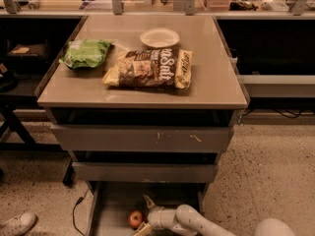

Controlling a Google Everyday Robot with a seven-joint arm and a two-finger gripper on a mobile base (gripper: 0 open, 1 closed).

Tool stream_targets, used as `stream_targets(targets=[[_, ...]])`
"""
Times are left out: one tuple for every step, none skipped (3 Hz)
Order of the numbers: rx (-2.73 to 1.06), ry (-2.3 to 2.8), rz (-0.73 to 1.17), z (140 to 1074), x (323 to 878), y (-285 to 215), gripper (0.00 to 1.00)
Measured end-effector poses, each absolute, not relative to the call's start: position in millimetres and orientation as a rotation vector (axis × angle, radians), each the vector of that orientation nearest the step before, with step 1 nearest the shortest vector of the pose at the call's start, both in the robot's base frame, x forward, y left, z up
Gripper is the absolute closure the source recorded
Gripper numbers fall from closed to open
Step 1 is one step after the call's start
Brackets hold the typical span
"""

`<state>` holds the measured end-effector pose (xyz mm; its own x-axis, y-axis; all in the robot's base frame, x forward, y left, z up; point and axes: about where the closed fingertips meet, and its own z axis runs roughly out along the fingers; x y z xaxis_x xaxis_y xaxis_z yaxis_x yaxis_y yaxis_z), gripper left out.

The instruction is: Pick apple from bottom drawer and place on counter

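The apple point(136, 219) is small, round and red, and lies on the floor of the open bottom drawer point(110, 205) at the foot of the grey cabinet. My gripper point(143, 214) reaches in from the lower right on a white arm. Its two pale fingers are spread, one above the apple and one below it at the picture's bottom edge, right beside the apple's right side. The counter point(211, 77) is the wide beige top of the cabinet above.
On the counter lie a green bag point(86, 53), a brown and yellow snack bag point(149, 69) and a white bowl point(159, 37). Two shut grey drawers point(142, 139) sit above the open one. A cluttered workbench runs behind. A white shoe point(17, 223) is at the lower left.
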<state>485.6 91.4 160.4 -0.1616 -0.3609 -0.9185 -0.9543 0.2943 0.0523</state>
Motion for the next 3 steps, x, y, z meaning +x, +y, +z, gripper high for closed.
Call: stream_targets(targets=[[-1.218,1.681,0.888,147.5,475.9,101.0,0.0],[-1.217,1.665,0.889,140.4,473.2,107.0,0.0],[-1.217,1.665,0.889,140.1,473.0,107.1,0.18]])
